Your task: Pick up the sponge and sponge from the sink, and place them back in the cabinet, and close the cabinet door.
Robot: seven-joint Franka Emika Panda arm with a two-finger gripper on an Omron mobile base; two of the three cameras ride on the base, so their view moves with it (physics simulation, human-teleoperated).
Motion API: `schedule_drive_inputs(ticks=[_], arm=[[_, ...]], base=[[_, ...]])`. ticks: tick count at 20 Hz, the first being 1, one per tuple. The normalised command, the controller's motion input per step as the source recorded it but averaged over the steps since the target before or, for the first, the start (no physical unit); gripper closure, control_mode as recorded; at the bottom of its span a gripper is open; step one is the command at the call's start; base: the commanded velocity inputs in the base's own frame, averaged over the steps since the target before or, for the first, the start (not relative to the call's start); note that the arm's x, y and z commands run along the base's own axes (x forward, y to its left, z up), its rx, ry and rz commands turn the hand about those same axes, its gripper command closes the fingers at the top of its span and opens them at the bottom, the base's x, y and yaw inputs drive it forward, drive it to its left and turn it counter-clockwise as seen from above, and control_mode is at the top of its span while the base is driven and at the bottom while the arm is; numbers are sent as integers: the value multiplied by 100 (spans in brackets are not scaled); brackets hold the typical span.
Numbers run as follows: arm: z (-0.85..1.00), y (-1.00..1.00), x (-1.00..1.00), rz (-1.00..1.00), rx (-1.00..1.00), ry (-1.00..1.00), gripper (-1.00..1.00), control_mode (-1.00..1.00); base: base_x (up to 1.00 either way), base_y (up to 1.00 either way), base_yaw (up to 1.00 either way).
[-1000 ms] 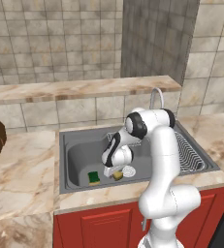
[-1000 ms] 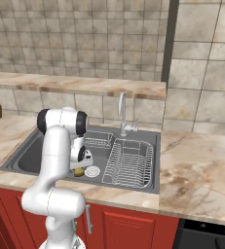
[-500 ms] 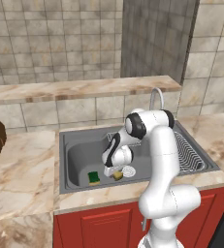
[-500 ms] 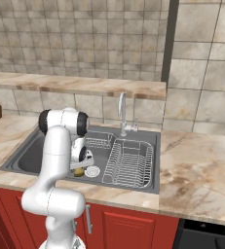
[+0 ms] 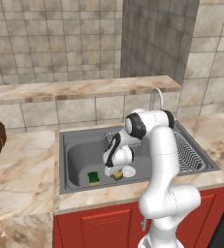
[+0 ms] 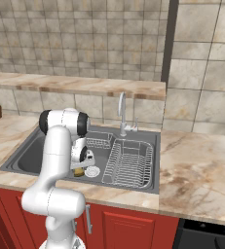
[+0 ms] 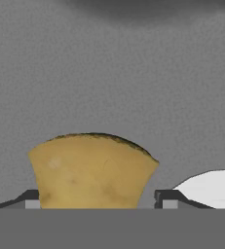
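Sponge (image 7: 92, 170) between fingers is what it comes down to: the tan-yellow one lies on the floor of the sink (image 5: 79, 155), and the gripper (image 5: 116, 173) has dropped straight onto it, so in the hand view the block sits squarely between the two dark fingertips (image 7: 32, 198), one just off each of its short sides. Its long axis seems to run from one tip to the other, which would mean the squeeze comes along its length, not across it. Whether the tips are already pressing in I cannot tell; they look close on either side, yet the jaws are not plainly clamped, nor is the block lifted. The white drain (image 5: 128, 171) lies just beside it, on the side towards the draining board, near enough that a tip could graze it. The green-topped sponge (image 5: 93, 178) rests on the basin floor a little apart, on the side away from the drain, untouched.
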Motion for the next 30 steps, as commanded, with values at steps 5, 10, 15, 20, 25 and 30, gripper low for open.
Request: schedule_drive_inputs(ticks=[5, 10, 15, 20, 25, 30], arm=[[0, 0, 0, 0, 0, 0, 100, -100], [0, 0, 0, 0, 0, 0, 100, -100], [2, 0, 0, 0, 0, 0, 100, -100], [24, 0, 0, 1, 0, 0, 100, -100], [45, 0, 0, 0, 0, 0, 100, -100], [55, -1, -8, 0, 0, 0, 100, -100]], base=[[0, 0, 0], [0, 0, 0], [0, 0, 0], [0, 0, 0], [0, 0, 0], [0, 0, 0]])
